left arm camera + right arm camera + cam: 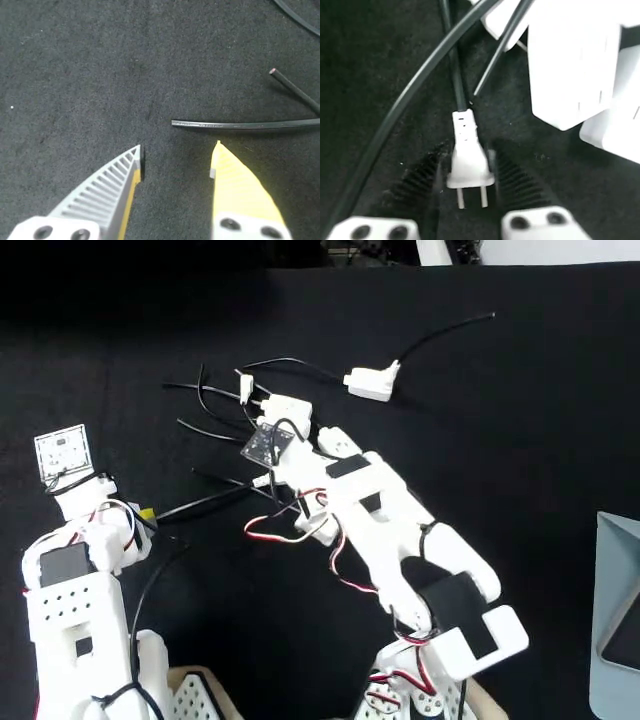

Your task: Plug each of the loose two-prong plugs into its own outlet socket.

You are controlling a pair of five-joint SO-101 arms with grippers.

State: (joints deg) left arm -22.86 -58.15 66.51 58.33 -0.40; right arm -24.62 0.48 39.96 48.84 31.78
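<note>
Ribbed black fingers of my right end effector fill the foreground. Between them is a white two-prong plug, its prongs pointing back toward the wrist camera and its black cord running away from me. Both fingers sit close against the plug's sides, so I read this as a grip on it, low over the black table. A white outlet socket block lies just beside the plug. In the high view this group sits upper centre of the frame. A second socket block lies farther toward the upper right, trailing its own cord.

My left end effector is open, one grey finger and one yellow finger spread apart above bare table. The cut end of a thin black cable lies just beyond the tips. That arm sits at the lower left of the high view, well apart from the plug.
</note>
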